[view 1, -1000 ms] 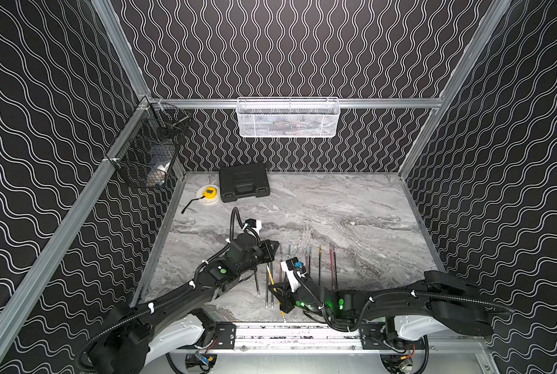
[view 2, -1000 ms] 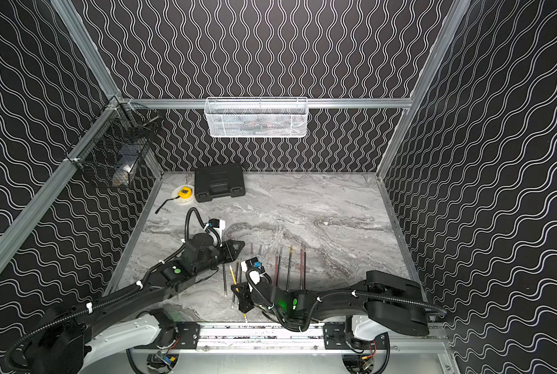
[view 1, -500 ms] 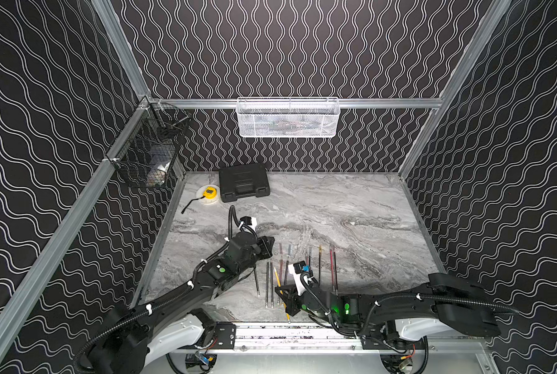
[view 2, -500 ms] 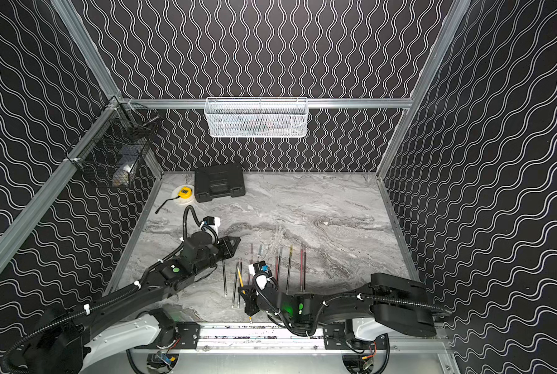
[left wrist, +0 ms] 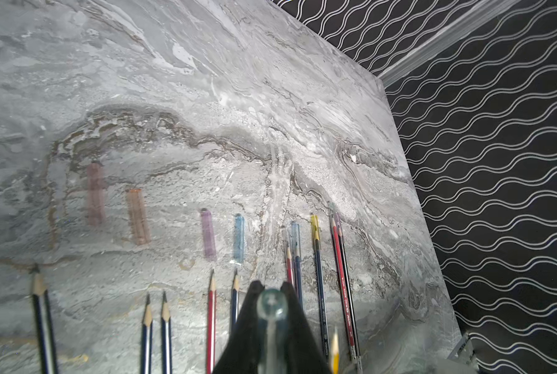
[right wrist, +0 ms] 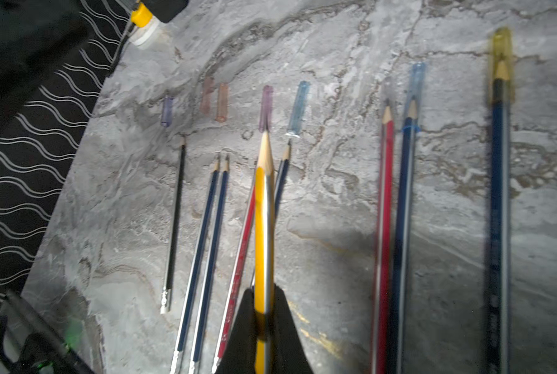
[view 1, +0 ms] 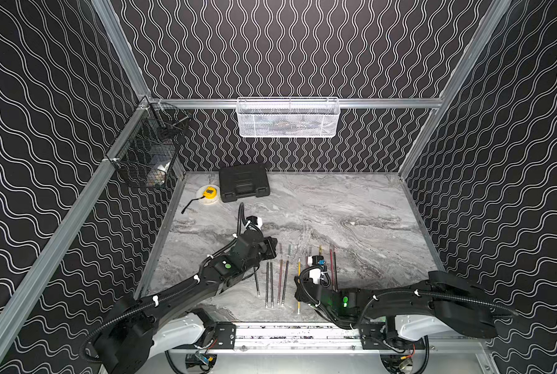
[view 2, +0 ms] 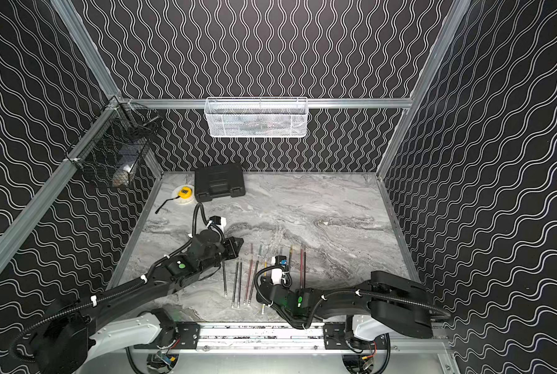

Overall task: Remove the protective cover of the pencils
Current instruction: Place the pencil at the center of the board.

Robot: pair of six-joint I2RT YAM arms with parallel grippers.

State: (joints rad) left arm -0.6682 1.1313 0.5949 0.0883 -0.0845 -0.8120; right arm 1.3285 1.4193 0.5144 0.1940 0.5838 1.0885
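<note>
Eleven pencils (left wrist: pixel 211 323), five caps (right wrist: pixel 266 103) lying loose

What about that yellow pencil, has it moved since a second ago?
Yes. The yellow pencil, gripped by the right gripper, has shifted to the robot's right: in a top view it now lies clear of the two dark pencils resting side by side.

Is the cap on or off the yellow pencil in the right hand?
Off. The yellow pencil held by the right hand shows a bare sharpened tip; the left hand pinches a clear cap.
</note>
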